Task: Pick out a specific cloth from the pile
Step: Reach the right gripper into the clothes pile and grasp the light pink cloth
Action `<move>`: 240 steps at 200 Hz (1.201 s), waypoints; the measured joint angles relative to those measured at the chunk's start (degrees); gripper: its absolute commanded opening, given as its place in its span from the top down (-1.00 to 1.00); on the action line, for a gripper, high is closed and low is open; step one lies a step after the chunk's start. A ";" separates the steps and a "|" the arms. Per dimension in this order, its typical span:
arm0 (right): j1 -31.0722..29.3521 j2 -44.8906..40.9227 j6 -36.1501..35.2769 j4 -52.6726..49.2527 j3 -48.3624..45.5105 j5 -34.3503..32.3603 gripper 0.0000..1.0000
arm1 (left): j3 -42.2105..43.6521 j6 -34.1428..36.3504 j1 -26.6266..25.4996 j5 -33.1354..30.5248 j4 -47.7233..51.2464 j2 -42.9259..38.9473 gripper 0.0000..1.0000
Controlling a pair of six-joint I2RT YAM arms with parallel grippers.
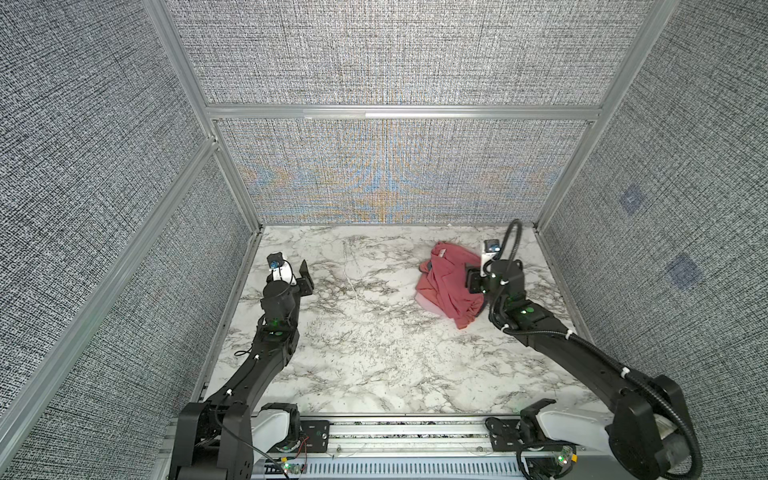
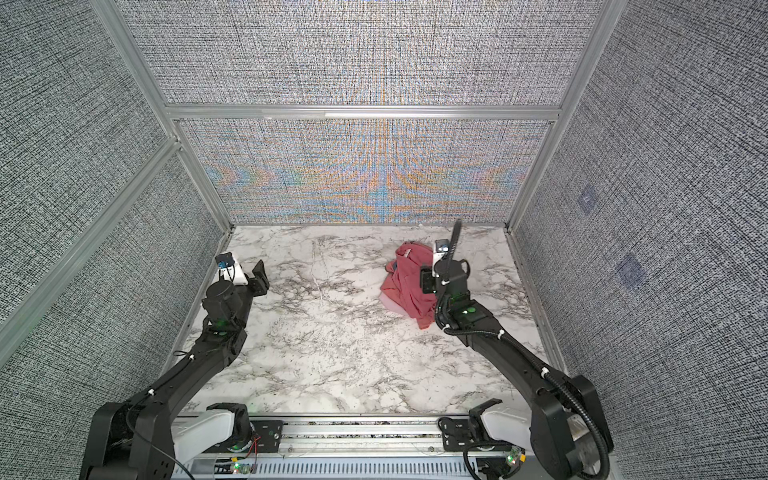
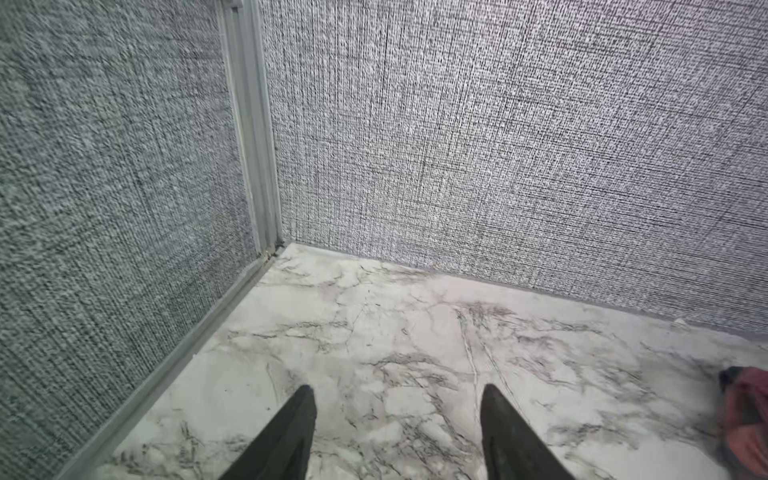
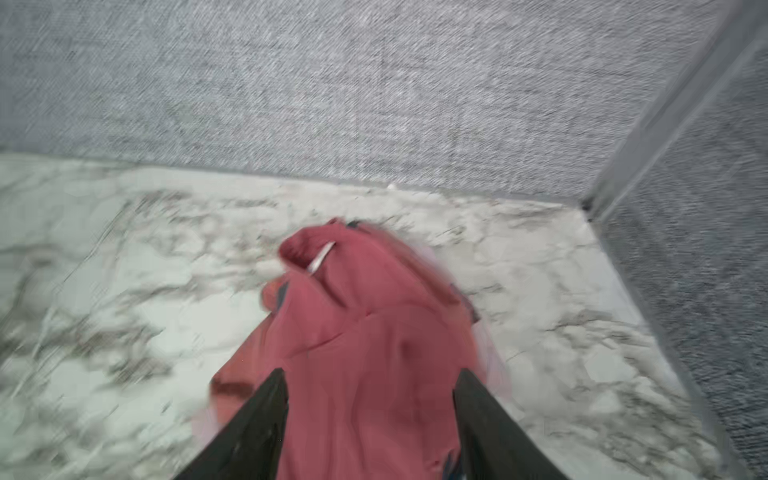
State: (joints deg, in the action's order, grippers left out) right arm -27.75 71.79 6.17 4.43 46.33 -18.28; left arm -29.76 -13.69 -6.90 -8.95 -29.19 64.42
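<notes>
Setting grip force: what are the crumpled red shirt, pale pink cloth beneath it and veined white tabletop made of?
Crumpled red shirt: soft matte knit, probably cotton; limp folds. Pale pink cloth: soft matte fabric, mostly hidden. Veined white tabletop: smooth marble pattern, possibly laminate.

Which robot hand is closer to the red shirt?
The right. The right gripper hangs high over the red shirt, jaws apart. The left gripper is far away across the table, by the side wall.

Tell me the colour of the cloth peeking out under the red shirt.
Pale pink, unprinted: the cloth shows best in a top view.
</notes>
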 measured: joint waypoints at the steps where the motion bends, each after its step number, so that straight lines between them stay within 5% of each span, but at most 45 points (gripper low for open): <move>1: -0.48 0.28 0.17 -0.48 0.15 0.17 -0.23 | -0.09 -0.13 -0.04 0.04 0.28 0.00 -0.30; 62: -10.56 12.09 5.14 -8.76 3.96 3.76 0.01 | -2.40 -5.42 -0.61 2.16 11.78 -1.05 -0.30; 174: -9.70 30.62 8.92 -7.58 13.20 6.03 0.12 | -1.38 -6.14 -0.83 4.42 14.45 -4.33 -0.30; 240: -9.70 34.07 9.81 -7.67 15.72 6.03 0.23 | -0.42 -6.19 -0.83 3.06 15.96 -5.92 -0.31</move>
State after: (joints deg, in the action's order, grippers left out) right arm -37.45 105.86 15.99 -3.25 62.04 -12.25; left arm -30.17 -19.88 -7.73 -5.89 -13.23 58.50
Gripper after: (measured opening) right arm 0.393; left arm 0.654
